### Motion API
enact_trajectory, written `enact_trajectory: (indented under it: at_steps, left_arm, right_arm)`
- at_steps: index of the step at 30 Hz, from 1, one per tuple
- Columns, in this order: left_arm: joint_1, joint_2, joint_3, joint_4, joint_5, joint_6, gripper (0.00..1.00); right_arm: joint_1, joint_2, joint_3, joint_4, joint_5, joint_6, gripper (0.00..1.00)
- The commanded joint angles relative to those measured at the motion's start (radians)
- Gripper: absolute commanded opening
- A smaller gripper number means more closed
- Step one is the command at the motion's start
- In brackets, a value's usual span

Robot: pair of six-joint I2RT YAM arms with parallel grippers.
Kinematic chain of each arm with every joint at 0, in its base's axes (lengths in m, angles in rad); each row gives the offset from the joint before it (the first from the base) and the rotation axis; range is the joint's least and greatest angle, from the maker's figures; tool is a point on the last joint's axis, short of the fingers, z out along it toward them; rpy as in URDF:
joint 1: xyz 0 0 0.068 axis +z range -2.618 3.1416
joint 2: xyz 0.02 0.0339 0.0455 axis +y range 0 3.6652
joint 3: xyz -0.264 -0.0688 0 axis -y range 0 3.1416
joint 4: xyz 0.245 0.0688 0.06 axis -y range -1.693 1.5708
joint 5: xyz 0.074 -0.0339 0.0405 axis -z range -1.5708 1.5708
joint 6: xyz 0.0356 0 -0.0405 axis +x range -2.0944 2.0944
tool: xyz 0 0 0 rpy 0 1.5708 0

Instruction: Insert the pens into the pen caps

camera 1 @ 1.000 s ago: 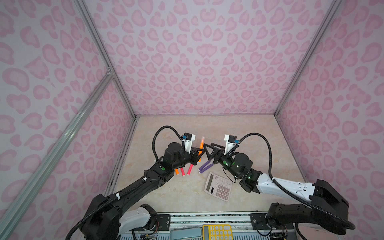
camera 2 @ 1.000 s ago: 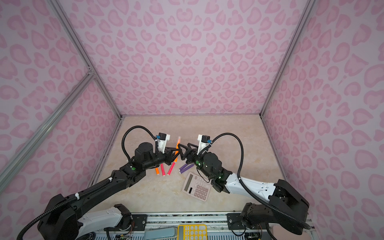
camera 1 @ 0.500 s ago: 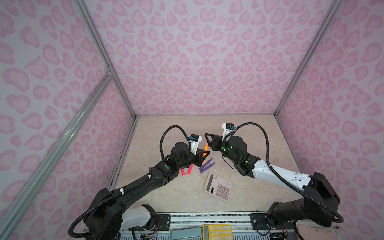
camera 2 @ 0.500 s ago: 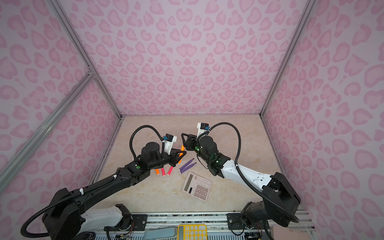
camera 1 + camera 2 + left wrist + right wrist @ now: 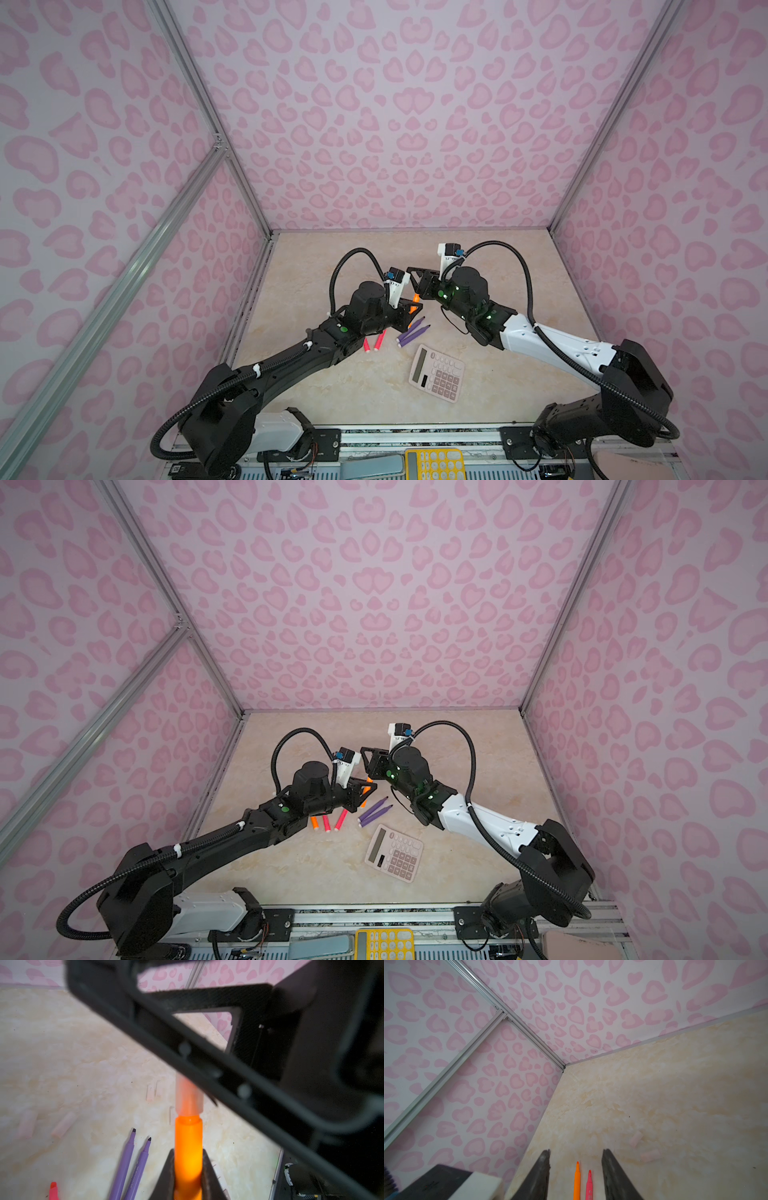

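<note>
- Slim orange marker pen point(image 5: 188, 1142) is sitting in the left gripper point(image 5: 188, 1159), raised above the middle of the beige marbled tabletop point(image 5: 311, 270). The jaws are pinching its lower barrel, almost fully shut, which is leaving the tip end free for capping.
- Short clear plastic cap point(image 5: 188, 1095) is sitting over that pen's tip and looking nearly home. Whether it is fully seated, cannot tell.
- The pen is pointing towards the right gripper point(image 5: 576, 1152), probably so a push along the barrel can seat the cap.
- The right gripper's jaws are standing partly apart and holding nothing. In the left wrist view one of its fingers is crossing just over the cap; touching or not, cannot tell.
- Pens, six in all:
  - One orange pen is being held.
  - A second orange pen point(image 5: 314, 823) is lying on the tabletop.
  - Two pink-red pens point(image 5: 326, 823) are lying just beside it.
  - Two purple pens point(image 5: 374, 809) are lying side by side, between the pink-red pair and the calculator.
  - All five on the tabletop are showing bare tips.
- Caps: one is on the held pen. About five loose clear caps point(image 5: 63, 1125) are lying scattered on the tabletop beyond the pens. They are faint, so that count is a best reading.
- One pinkish flat calculator point(image 5: 436, 374) is lying nearer the front edge, apart from the pens and not part of the job.
</note>
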Motion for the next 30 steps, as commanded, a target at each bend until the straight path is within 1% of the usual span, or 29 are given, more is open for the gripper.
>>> enact_trajectory:
  at_steps: [1,5,7,12,14,16,19,24,27,28,30]
  left_arm:
    - [0.001,0.009,0.015,0.011,-0.002,0.008,0.03]
    - [0.000,0.011,0.016,0.010,-0.002,0.008,0.04]
    - [0.000,0.009,0.014,0.009,-0.004,0.008,0.04]
    - [0.000,0.003,0.012,0.011,-0.019,-0.001,0.04]
    - [0.001,-0.001,0.009,0.012,-0.025,-0.005,0.04]
    - [0.000,-0.007,0.005,0.014,-0.032,-0.008,0.04]
    - [0.001,-0.020,-0.008,0.027,-0.026,-0.015,0.04]
    - [0.031,-0.043,-0.030,0.071,0.054,-0.040,0.04]
    - [0.058,-0.057,-0.047,0.091,0.083,-0.051,0.04]
    - [0.062,-0.061,-0.048,0.086,0.074,-0.050,0.04]
    - [0.061,-0.069,-0.035,0.039,0.013,-0.030,0.04]
  right_arm:
    - [-0.001,0.009,0.010,-0.009,-0.016,-0.017,0.40]
    - [0.000,0.023,0.027,-0.029,-0.024,-0.019,0.31]
    - [0.000,0.029,0.032,-0.035,-0.028,-0.019,0.23]
    - [0.001,0.032,0.030,-0.041,-0.030,-0.013,0.07]
    - [0.007,0.031,0.020,-0.034,-0.030,-0.006,0.03]
    - [0.022,0.027,0.006,-0.015,-0.021,0.003,0.01]
    - [0.051,0.023,-0.027,0.024,0.000,0.015,0.00]
    - [0.066,0.011,-0.103,0.164,-0.033,0.019,0.00]
    - [0.072,0.016,-0.091,0.148,-0.043,0.013,0.00]
    - [0.074,0.020,-0.077,0.125,-0.040,0.016,0.00]
    - [0.080,0.031,-0.038,0.038,-0.007,0.025,0.00]
